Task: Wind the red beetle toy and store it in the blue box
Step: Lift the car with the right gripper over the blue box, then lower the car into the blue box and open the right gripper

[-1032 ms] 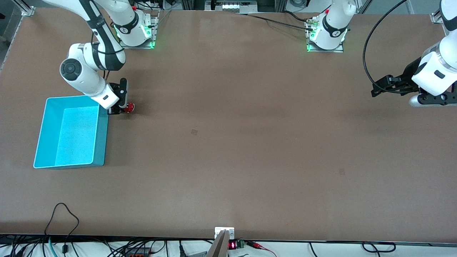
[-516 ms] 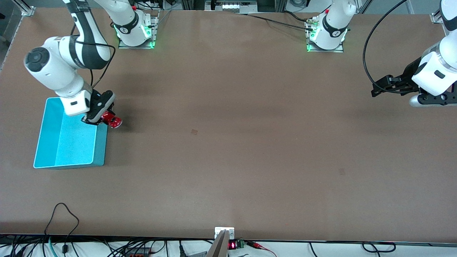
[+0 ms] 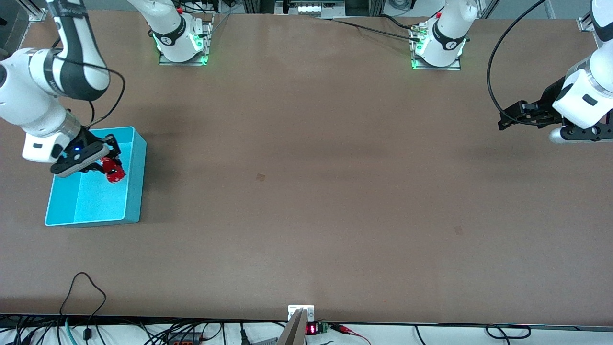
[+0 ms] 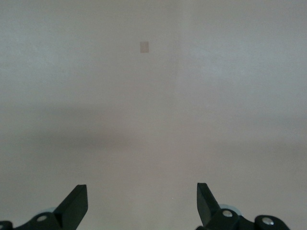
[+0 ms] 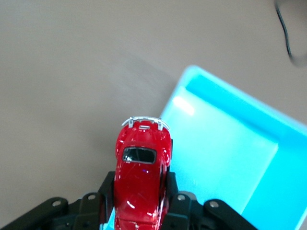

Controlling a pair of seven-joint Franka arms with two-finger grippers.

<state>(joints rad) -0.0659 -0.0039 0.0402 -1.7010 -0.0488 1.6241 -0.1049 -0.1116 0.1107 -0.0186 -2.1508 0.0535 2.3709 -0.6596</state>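
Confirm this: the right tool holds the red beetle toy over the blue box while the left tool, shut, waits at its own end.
Wrong on one count: the left tool is open, as the left wrist view shows. The right tool does hold the red beetle toy over the blue box.

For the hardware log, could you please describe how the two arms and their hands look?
Both arms have glossy white shells with black joint bands and black looping cables. Their bases glow green. The right hand is black with a small blue light; the left hand is black too, with dark wedge-shaped fingers.
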